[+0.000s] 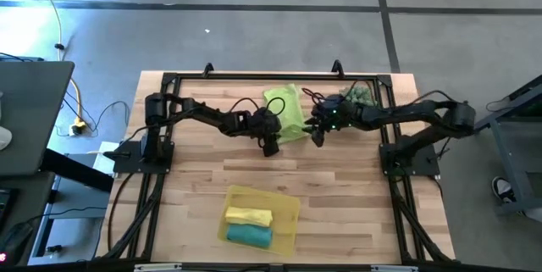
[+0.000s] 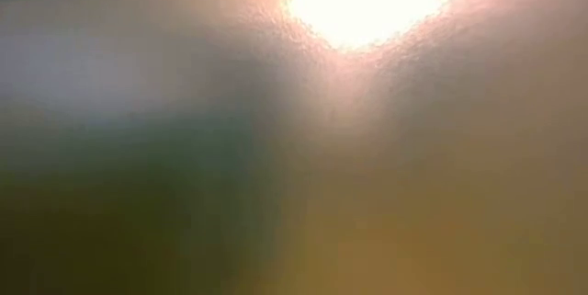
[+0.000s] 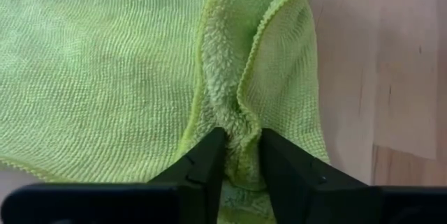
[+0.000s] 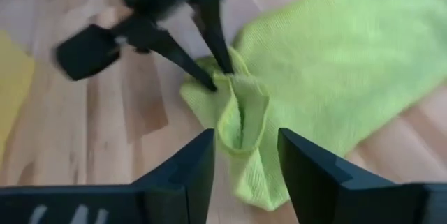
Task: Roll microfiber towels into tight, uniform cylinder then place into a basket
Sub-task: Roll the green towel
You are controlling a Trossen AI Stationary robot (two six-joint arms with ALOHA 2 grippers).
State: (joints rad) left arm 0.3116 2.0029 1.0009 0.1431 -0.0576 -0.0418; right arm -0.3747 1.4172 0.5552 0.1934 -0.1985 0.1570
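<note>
A lime green towel lies spread on the wooden table at the far middle. My left gripper is shut on a bunched fold at the towel's near edge. It also shows in the right wrist view as the left gripper. My right gripper hovers open just to the right of that fold, with nothing between its fingers. The yellow basket stands near the table's front edge. It holds a rolled yellow towel and a rolled teal towel. My left gripper pinches a raised fold of the lime green towel between its two fingers, several layers with a hemmed edge among them. The fingers slant down from the table's left. The fold stands up in a ridge, and the remaining cloth lies flat on the table.
A spiky green plant sits at the far right behind my right arm. Black frame rails run along both sides of the table. Bare wood lies between the towel and the basket. The low view is blurred and shows nothing.
</note>
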